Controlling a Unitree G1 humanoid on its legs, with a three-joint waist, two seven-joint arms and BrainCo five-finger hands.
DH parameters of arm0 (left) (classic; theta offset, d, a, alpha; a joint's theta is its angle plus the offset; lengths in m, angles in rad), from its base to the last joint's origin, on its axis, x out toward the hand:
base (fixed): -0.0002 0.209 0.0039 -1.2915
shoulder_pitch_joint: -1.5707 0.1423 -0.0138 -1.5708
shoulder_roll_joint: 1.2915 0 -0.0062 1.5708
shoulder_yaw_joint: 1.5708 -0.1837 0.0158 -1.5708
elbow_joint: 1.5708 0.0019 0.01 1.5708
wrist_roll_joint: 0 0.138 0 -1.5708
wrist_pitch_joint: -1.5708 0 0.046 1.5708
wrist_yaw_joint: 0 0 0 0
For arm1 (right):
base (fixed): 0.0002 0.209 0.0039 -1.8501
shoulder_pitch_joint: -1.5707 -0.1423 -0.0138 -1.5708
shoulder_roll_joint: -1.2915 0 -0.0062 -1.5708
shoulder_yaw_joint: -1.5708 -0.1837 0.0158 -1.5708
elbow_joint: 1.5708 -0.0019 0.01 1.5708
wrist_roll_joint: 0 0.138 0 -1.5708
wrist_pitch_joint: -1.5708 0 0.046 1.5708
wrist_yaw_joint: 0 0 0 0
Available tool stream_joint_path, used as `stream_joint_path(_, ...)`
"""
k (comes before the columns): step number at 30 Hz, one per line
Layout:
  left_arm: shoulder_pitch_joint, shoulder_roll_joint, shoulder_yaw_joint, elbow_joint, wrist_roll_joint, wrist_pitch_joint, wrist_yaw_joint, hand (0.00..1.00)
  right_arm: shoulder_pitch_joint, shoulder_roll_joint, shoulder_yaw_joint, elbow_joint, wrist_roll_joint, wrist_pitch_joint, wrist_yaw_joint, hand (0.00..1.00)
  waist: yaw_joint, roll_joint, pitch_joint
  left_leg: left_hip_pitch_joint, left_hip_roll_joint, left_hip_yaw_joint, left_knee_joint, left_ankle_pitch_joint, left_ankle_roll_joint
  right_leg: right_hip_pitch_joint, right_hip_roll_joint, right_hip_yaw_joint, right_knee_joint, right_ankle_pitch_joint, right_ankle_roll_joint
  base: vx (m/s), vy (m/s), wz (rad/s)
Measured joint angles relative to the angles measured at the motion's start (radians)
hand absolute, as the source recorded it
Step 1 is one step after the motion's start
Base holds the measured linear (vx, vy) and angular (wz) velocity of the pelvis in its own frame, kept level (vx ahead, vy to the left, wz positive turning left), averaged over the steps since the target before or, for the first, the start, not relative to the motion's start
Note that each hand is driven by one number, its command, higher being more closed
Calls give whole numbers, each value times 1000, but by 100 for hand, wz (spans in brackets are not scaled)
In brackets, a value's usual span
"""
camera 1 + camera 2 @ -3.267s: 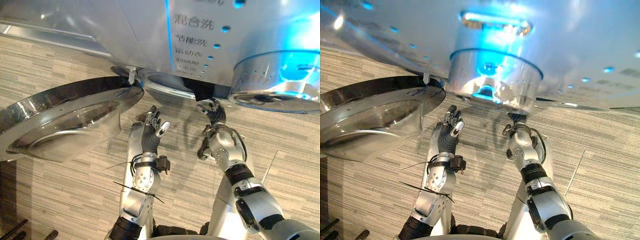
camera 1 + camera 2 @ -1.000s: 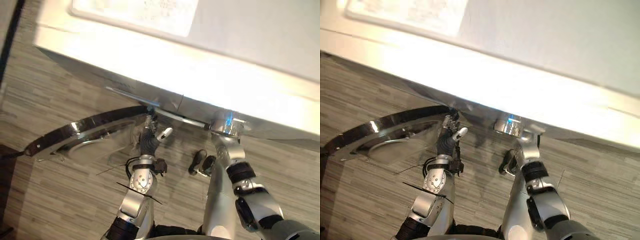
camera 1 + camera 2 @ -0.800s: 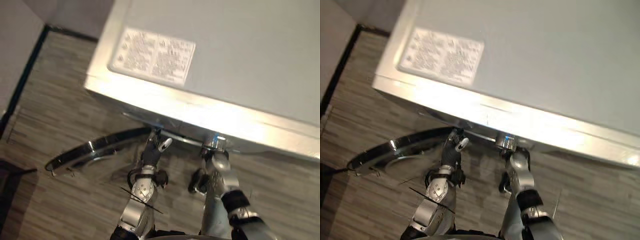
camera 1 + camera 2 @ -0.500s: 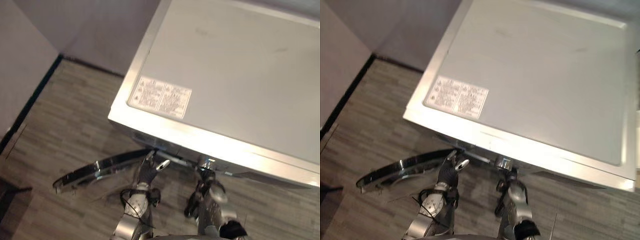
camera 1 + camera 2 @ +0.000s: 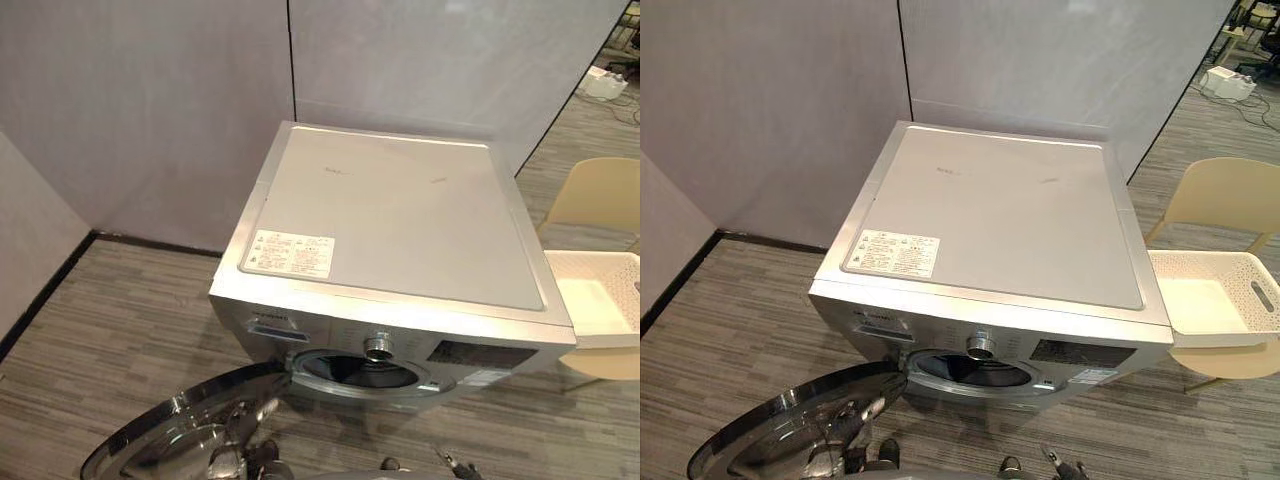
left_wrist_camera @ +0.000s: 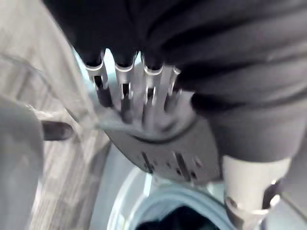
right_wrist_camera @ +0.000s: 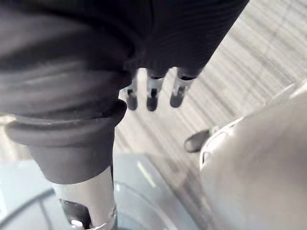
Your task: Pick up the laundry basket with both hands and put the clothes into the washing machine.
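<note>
A silver front-loading washing machine (image 5: 385,210) stands against the grey wall. Its round door (image 5: 190,430) hangs open to the left, and the drum opening (image 5: 360,372) looks dark inside. A white perforated laundry basket (image 5: 1215,300) rests on a cream chair (image 5: 1225,195) to the right of the machine, and it looks empty. In the left wrist view my left hand (image 6: 123,91) has straight fingers and holds nothing, with the blue-rimmed drum opening (image 6: 144,211) below it. My right hand (image 7: 152,88) hangs over the floor with relaxed fingers, nothing in it.
Grey partition walls (image 5: 150,110) close off the space behind and to the left of the machine. Striped wood-look floor (image 5: 110,300) lies in front and to the left. The open door takes up the floor at the front left.
The camera has risen and pulled back, so the whole machine, chair and basket now show. Both arms have risen but now show at the bottom edge, away from the drum opening.
</note>
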Motion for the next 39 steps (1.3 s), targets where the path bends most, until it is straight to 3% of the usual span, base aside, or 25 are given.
stream_joint_path(2, 3, -22, 103, 20, 8, 16, 3, 0, 3, 2, -9, 0, -14, 3, 0, 0, 7, 5, 0, 4, 0, -2, 17, -1, 0, 23, 1, -4, -6, 4, -2, 7, 2, 6)
stream_joint_path(5, 7, -37, 144, 2, 7, 17, 2, 0, -23, -1, 59, -3, -27, 3, 0, 0, 10, 11, 4, -57, 2, -32, 140, -31, 13, 38, -3, -40, 5, -1, -1, -40, 3, 38)
stream_joint_path(8, 18, -68, 144, -40, 7, 15, 4, 0, -89, -27, 108, -3, -28, 1, 0, 0, 12, 54, 14, -194, 11, -76, 285, -21, 9, 11, 5, -113, 55, -25, -39, -161, 2, 79)
stream_joint_path(9, -4, -73, 160, -41, -1, 22, 5, 0, -134, -17, 102, -5, -27, -4, -5, 0, 13, 43, 15, -250, 40, -40, 478, -122, 71, -19, -18, -163, 90, -26, -42, -194, 47, 54)
stream_joint_path(10, -3, -84, 173, -53, -7, 22, 6, 0, -151, -17, 105, -20, -27, -5, -13, 0, 26, 62, 14, -290, 67, -5, 664, -166, 95, -35, -18, -164, 116, -26, -41, -98, 112, 33)
stream_joint_path(11, -2, -99, 175, -56, -10, 22, 14, 0, -166, -15, 111, -53, -25, -5, -18, 0, 46, 80, 22, -292, 119, 35, 906, -182, 98, -33, -16, -160, 148, -26, -43, -72, 123, 14)
stream_joint_path(12, 20, -115, 169, -56, -11, 23, 19, 0, -178, -26, 116, -65, -17, -6, -18, 0, 40, 112, 10, -263, 151, 53, 971, -137, 96, -33, -15, -172, 173, -26, -42, -57, 136, 47)
stream_joint_path(13, 14, -122, 152, -55, -12, 28, 22, 0, -196, -27, 125, -64, -13, -5, -17, 0, 26, 128, 8, -264, 126, 93, 933, -137, 96, -40, -18, -191, 180, -41, -28, -75, 71, 65)
stream_joint_path(14, 7, -112, 135, -56, -13, 27, 24, 0, -197, -23, 132, -55, -7, -3, -15, 0, 22, 105, 4, -250, 105, 96, 866, -137, 95, -56, -18, -182, 178, -58, -25, -113, -38, 85)
stream_joint_path(15, -6, -76, 135, -60, -15, 27, 26, 0, -196, -4, 148, -23, -5, 1, -11, 0, 13, 37, -8, -192, 35, 94, 761, -162, 101, -69, -19, -154, 132, -41, -57, -201, -220, 92)
stream_joint_path(16, -32, -68, 132, -42, -24, 30, 31, 0, -202, 0, 142, -17, -1, -2, -12, 0, 7, 46, 15, -154, 100, 111, 883, -202, 97, -41, 9, -168, 87, 26, -109, -181, -191, 93)
stream_joint_path(17, -22, -71, 115, -38, -32, 30, 43, 0, -205, -13, 142, -9, 14, 1, -16, 0, 8, 75, 6, -58, 146, 101, 766, -170, 47, -59, 35, -199, 104, 42, -124, -168, -106, 75)
stream_joint_path(18, -23, -75, 98, -37, -32, 30, 44, 0, -202, -19, 142, -7, 16, 0, -16, 0, -5, 87, 3, -10, 151, 85, 668, -183, -5, -68, 39, -215, 107, 41, -122, -98, 126, 70)
stream_joint_path(19, -39, -74, 64, -41, -33, 31, 45, 0, -205, -40, 137, 10, 16, -2, -16, 0, -26, 100, 4, 26, 118, 69, 531, -247, -33, -86, 31, -245, 105, 49, -113, -180, 196, 85)
stream_joint_path(22, -79, -72, -46, -79, -33, 27, 44, 0, -189, -45, 95, 66, 16, 4, -18, 0, -24, 89, 9, 44, 73, 17, 333, -307, -35, -122, -19, -330, 107, 74, -88, -220, 242, 86)
stream_joint_path(25, -71, -59, -110, -106, -32, 15, 41, 0, -170, -46, 60, 67, 16, 15, -27, 0, -19, 62, 26, 66, 12, -5, 253, -307, -22, -122, -83, -356, 129, 99, -72, -229, 225, 53)
stream_joint_path(27, -33, -45, -110, -96, -30, 13, 40, 0, -150, -43, 55, 56, 15, 23, -32, 0, -20, 40, 30, 91, -54, 0, 199, -279, 23, -125, -146, -341, 144, 119, -54, -275, 161, -1)
stream_joint_path(31, -16, -2, -97, -15, 13, 18, 40, 0, -137, -37, 54, 30, 12, 27, -33, 0, -20, 2, 49, 108, -130, 41, 135, -234, 72, -163, -214, -314, 154, 144, -73, -236, 120, -17)
stream_joint_path(32, -17, 13, -79, -11, 28, 22, 41, 0, -134, -30, 54, 25, 9, 28, -34, 0, -20, -7, 54, 107, -140, 53, 148, -227, 82, -164, -218, -317, 155, 126, -115, -154, 92, -31)
stream_joint_path(33, -3, 14, -49, -9, 47, 27, 41, 0, -136, -31, 48, 21, 3, 32, -34, 0, -18, 2, 53, 109, -121, 75, 150, -220, 92, -169, -206, -336, 177, 38, -169, -144, 58, -38)
stream_joint_path(34, 0, 8, -39, -8, 48, 28, 42, 0, -138, -33, 46, 14, 0, 34, -34, 0, -18, 34, 52, 111, -96, 88, 146, -216, 98, -180, -205, -332, 229, 11, -166, -129, 28, -32)
stream_joint_path(35, 0, 7, -20, 7, 48, 28, 41, 0, -131, -34, 48, 2, -4, 35, -33, 0, -23, 19, 51, 111, -78, 86, 145, -212, 97, -209, -214, -277, 416, 3, -159, -104, -1, -3)
stream_joint_path(36, 0, 13, 14, 10, 47, 27, 41, 0, -114, -19, 46, 0, -11, 36, -31, 0, -21, 4, 50, 109, -73, 74, 150, -215, 101, -203, -204, -209, 579, -37, -115, -85, -7, 7)
stream_joint_path(37, -3, 18, 33, 9, 47, 28, 42, 0, -103, -5, 44, 0, -12, 37, -31, 0, -12, -21, 43, 108, -73, 72, 145, -213, 96, -184, -174, -163, 605, -89, -94, -49, -66, 6)
stream_joint_path(39, -3, 24, 66, 14, 47, 28, 40, 0, -104, 0, 45, 6, -22, 37, -23, 0, -15, -40, 36, 105, -81, 64, 130, -200, 79, -158, -132, -113, 516, -107, -73, -22, -58, -6)
